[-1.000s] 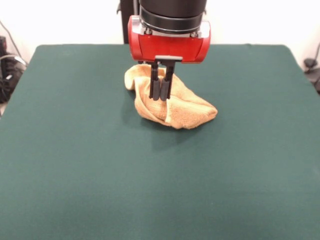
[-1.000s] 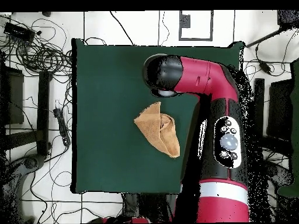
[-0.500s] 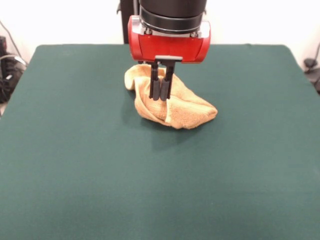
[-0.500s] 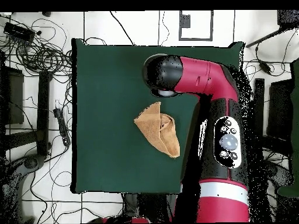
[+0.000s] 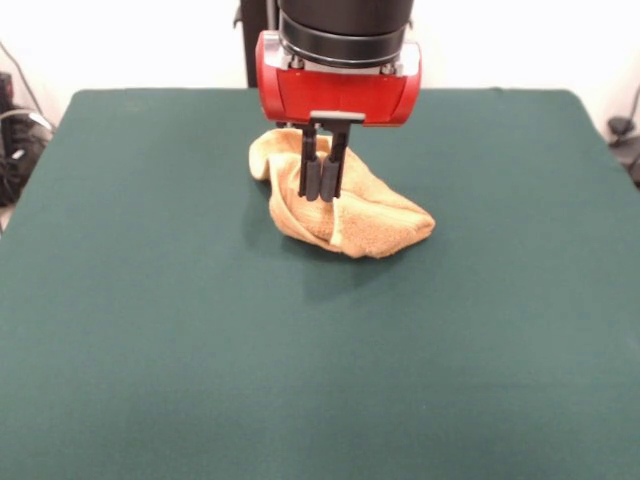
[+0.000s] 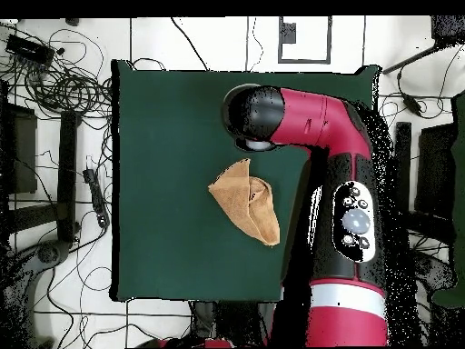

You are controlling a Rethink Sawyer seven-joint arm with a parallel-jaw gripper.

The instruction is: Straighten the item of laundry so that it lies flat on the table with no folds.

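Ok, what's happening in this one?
A red and black robot arm is working on a small yellow-orange towel on a green table. The towel is crumpled, with folds over itself, so it isn't flat. The gripper hangs in front of the towel with its fingers close together. From these views I can't tell whether it is pinching any cloth.

Sawyer arm (image 6: 322,127), overhead view: glossy crimson-red shell with a rounded black joint cap, a black panel bearing grey buttons, and a white band near the base. Front view: black ringed cylinder above a red wrist housing (image 5: 339,90) with screws and two slim black fingers (image 5: 309,170).
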